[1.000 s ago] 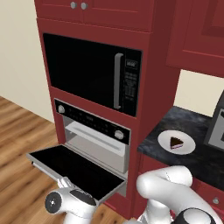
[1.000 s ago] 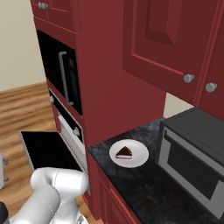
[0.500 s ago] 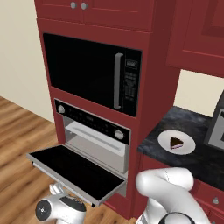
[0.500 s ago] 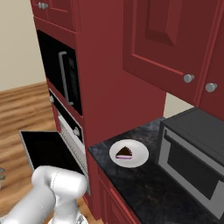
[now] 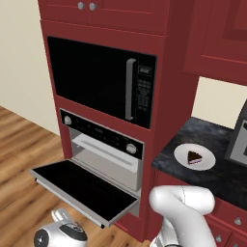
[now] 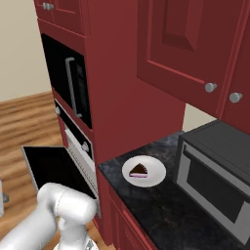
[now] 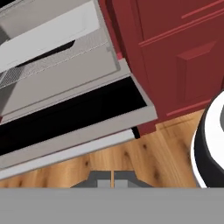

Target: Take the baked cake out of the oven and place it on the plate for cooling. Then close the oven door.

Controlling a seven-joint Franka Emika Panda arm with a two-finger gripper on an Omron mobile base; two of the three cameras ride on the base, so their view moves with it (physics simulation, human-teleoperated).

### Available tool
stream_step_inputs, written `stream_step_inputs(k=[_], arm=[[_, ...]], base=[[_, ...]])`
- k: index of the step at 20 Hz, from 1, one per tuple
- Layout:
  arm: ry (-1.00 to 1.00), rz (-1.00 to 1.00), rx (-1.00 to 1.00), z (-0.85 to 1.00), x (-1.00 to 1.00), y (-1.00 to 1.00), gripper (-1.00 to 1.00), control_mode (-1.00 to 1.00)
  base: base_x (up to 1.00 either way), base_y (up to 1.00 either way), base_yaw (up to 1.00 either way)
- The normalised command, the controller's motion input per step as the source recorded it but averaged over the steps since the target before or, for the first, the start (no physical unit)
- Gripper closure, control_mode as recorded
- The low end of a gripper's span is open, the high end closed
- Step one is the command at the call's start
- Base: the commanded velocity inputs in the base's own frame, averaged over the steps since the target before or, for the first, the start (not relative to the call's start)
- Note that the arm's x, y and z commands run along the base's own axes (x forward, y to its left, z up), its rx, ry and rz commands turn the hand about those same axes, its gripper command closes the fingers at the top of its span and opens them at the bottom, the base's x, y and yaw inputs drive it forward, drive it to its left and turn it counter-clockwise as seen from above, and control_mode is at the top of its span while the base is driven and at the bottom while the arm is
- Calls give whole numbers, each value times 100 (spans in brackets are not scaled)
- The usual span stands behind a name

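We are logging cake slice [image 5: 194, 157] sitting on white plate [image 5: 182, 157] on dark worktop [image 5: 212, 173], oven door [image 5: 82, 190] hanging open, our tool [image 7: 113, 180] pressing its tips together, empty, in front of the door.

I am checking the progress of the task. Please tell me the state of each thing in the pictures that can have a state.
oven door: open, folded down flat.
oven: open, pale racks showing, no cake seen inside.
baked cake: lying on the plate.
plate: on the dark counter, holding the cake.
microwave: door shut.
tool: shut, holding nothing, well above the wooden floor in front of the door.
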Motion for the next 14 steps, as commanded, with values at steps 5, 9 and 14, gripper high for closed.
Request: stream_step_inputs(k=[5,9,14], arm=[[0,0,-5,-36,32,0,100,-100],[0,0,-4,-34,31,0,100,-100],[0,-2,-5,-43,30,3,100,-100]], base=[[0,0,0],[0,0,0],[0,0,0]])
